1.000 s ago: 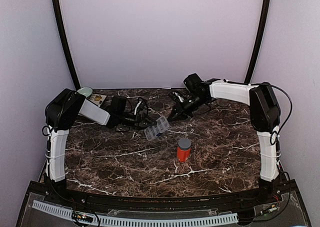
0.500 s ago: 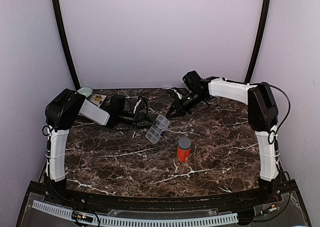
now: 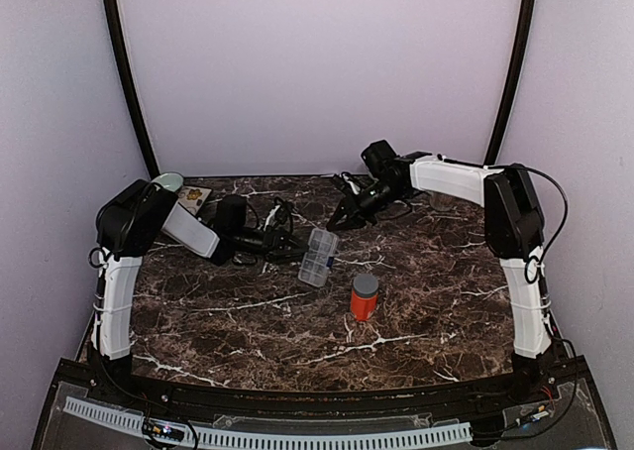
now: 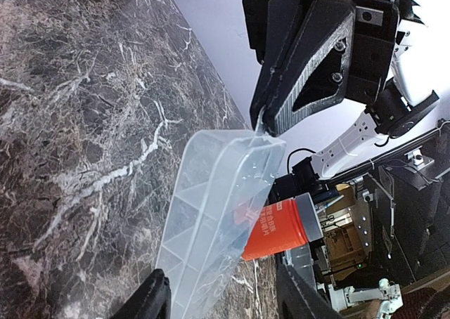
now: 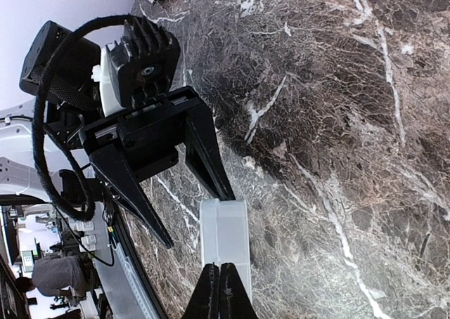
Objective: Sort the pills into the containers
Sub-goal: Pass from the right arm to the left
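Observation:
The containers, a clear plastic organiser box (image 3: 318,256), hang above the dark marble table (image 3: 218,321) between both arms. In the left wrist view the box (image 4: 211,213) reaches from between my left gripper's (image 4: 221,291) spread fingers toward the right gripper (image 4: 309,59), whose tip meets its far end. My left gripper (image 3: 290,242) is open, with one finger against the box's edge and the other apart from it. The right gripper (image 5: 220,268) is shut, its tips holding the near end of the box (image 5: 225,238). No pills show in any view.
An orange bottle with a grey cap (image 3: 365,297) stands upright just in front of the box. A pale bowl (image 3: 168,182) and a small printed packet (image 3: 195,197) sit at the back left corner. Walls close in the table on three sides.
The box has swung from a diagonal lie to nearly lengthwise and moved slightly right. My left gripper's fingers stand narrower than a second ago. The right gripper has drawn back a little, still shut.

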You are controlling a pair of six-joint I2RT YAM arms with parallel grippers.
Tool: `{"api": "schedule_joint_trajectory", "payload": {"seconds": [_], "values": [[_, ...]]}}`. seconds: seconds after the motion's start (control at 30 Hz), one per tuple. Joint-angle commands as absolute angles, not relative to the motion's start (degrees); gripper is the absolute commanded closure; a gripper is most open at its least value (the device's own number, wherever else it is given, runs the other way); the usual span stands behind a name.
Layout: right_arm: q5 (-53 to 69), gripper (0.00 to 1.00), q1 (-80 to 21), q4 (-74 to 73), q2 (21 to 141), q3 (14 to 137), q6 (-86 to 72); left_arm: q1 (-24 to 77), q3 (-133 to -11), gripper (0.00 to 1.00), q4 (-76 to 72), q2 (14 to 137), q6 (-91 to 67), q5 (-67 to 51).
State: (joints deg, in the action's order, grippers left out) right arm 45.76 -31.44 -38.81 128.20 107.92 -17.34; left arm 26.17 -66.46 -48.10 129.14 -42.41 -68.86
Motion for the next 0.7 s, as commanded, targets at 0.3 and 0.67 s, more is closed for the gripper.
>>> {"api": "schedule_joint_trajectory", "payload": {"seconds": [0.3, 0.67], "values": [[48.9, 1.00, -31.0, -35.6, 128.9, 108.0, -17.4, 27.2, -67.4, 0.14, -47.1, 130.1, -40.0, -66.6], [49.8, 1.00, -31.0, -34.0, 128.9, 107.5, -17.3, 27.9, -69.6, 0.15, -49.8, 132.0, -42.1, -68.5]]}}
